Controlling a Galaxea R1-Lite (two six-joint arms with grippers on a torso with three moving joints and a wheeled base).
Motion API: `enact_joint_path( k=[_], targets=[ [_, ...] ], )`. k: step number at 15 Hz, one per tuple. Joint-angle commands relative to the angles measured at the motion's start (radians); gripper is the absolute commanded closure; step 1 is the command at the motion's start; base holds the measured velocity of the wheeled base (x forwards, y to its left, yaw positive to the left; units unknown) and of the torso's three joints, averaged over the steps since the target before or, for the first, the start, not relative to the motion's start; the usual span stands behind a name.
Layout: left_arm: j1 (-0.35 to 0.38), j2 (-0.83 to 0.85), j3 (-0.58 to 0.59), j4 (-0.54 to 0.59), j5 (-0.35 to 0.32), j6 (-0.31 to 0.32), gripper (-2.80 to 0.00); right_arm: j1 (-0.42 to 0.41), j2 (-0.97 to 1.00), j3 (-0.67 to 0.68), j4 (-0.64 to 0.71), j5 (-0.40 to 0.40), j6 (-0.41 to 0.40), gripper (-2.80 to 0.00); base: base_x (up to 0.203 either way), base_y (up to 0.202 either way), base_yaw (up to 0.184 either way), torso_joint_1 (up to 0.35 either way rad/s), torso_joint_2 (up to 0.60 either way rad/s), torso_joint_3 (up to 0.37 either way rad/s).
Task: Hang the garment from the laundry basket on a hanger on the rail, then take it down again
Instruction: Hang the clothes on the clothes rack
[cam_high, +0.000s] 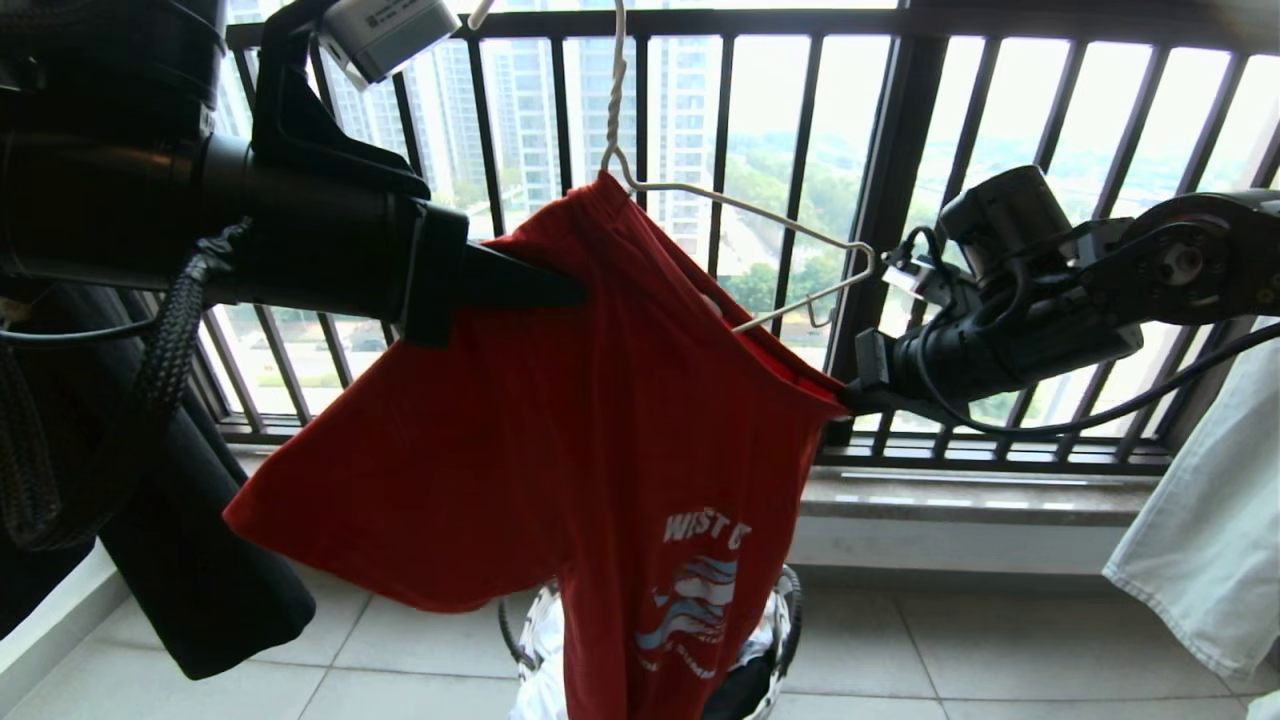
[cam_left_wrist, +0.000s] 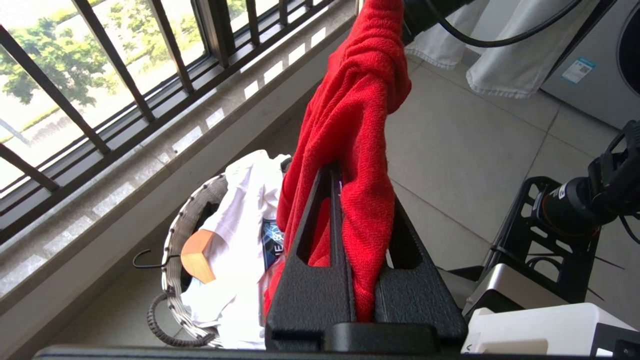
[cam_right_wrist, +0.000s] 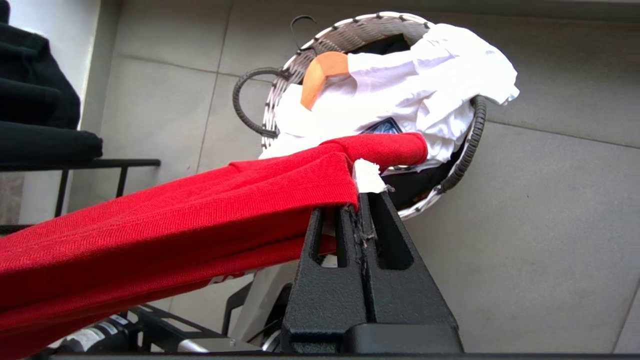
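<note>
The red T-shirt (cam_high: 560, 420) stretches between both pincers above the laundry basket (cam_right_wrist: 280, 100): left pincer (cam_high: 575, 290) and right pincer (cam_high: 850, 395) each clench its fabric, beside the cream-white wire hanger (cam_high: 760, 215).

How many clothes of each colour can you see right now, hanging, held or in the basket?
Red: 1, the T-shirt, pinched by the left gripper and the right gripper, partly on the wire hanger.
White: 2, one piled in the laundry basket, one hanging at the far right.
Black: 2, one hanging at the left, one in the laundry basket.
Total: 5
</note>
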Motion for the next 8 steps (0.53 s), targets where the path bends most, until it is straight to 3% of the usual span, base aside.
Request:
enact_joint_path(
  k=[1,8],
  targets=[
    [-0.002,0.0,0.0,0.002,-0.003,0.001,0.0,-0.001,0.052,-0.078,0.034,-0.017,-0.001,0.0,0.0,0.0,0.0,0.0,0.0,0.0],
    [-0.004,0.016,0.001,0.003,-0.004,0.007,0.0,-0.02,0.078,-0.243,0.161,-0.05,-0.027,0.0,0.0,0.0,0.0,0.0,0.0,0.0]
  ],
)
